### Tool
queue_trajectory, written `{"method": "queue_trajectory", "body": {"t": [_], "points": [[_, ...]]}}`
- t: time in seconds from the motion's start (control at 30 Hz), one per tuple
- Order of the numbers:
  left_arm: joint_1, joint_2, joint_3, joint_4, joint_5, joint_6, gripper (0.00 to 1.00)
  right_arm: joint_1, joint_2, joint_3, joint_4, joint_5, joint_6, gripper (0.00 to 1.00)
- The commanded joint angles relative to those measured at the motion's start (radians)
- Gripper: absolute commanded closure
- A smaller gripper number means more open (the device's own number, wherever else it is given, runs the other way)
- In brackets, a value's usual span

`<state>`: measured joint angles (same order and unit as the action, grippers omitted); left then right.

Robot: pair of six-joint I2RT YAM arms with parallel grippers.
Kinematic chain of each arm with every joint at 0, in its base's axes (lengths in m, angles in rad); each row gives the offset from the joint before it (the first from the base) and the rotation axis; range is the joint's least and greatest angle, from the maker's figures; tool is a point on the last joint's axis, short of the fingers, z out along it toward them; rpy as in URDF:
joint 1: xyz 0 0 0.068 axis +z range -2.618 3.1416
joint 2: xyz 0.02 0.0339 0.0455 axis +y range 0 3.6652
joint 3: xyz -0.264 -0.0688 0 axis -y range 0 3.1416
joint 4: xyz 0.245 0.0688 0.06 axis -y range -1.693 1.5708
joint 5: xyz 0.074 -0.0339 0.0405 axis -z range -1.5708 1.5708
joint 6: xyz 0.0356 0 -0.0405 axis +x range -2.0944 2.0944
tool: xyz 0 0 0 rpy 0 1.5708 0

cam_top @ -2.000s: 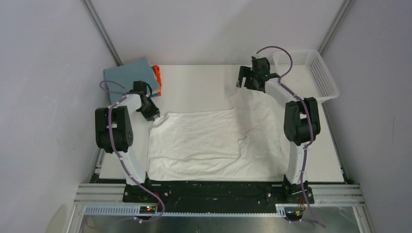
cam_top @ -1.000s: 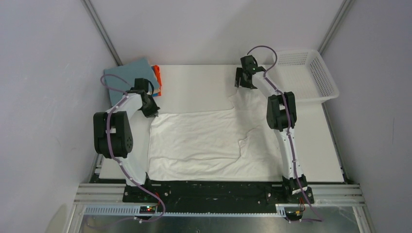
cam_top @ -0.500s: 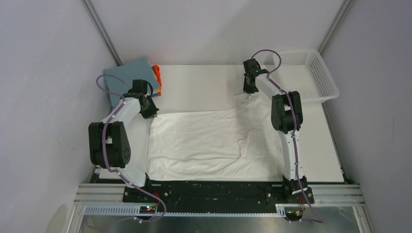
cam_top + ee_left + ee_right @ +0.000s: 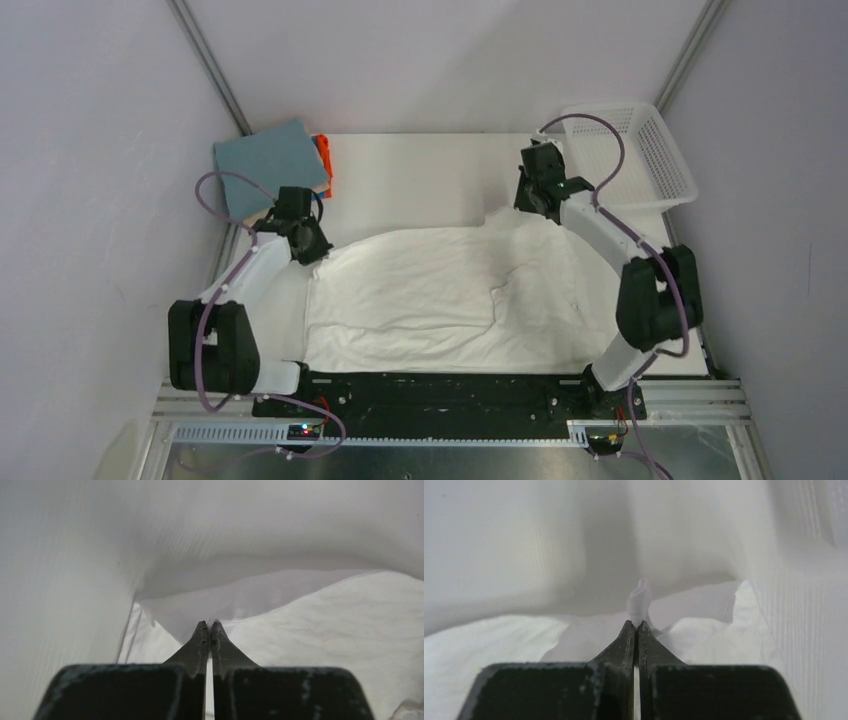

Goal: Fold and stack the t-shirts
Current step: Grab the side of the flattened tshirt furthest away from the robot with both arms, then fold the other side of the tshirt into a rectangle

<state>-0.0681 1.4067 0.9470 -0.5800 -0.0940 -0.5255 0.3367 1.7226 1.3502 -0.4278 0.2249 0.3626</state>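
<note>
A plain white t-shirt lies spread over the middle of the table. My left gripper is shut on its far left corner; in the left wrist view the closed tips pinch a lifted fold of white cloth. My right gripper is shut on the shirt's far right edge, and a small tuft of cloth sticks up past its closed fingertips. A folded stack sits at the far left corner, a blue-grey t-shirt on top with orange and bright blue edges showing beneath.
A white mesh basket stands at the far right corner of the table. Grey walls close in on both sides. The arm bases and a black rail run along the near edge.
The right gripper came down from near the basket onto the shirt's far right edge and shut on it. Both grippers have since pulled toward the near side, lifting the shirt's far edge.
</note>
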Motion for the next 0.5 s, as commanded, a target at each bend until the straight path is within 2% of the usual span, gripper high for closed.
{"method": "queue_trajectory", "body": {"t": [0.0,0.23,0.47], "points": [[-0.023,-0.130,-0.067,0.008,-0.057,-0.062,1.00,0.071,-0.152,-0.123,-0.016,0.106,0.036,1.00],[-0.024,-0.294,-0.196,0.009,-0.074,-0.132,1.00,0.204,-0.413,-0.244,-0.220,0.296,0.067,1.00],[-0.024,-0.449,-0.272,-0.007,-0.075,-0.184,1.00,0.252,-0.644,-0.353,-0.388,0.327,0.142,1.00]]}}
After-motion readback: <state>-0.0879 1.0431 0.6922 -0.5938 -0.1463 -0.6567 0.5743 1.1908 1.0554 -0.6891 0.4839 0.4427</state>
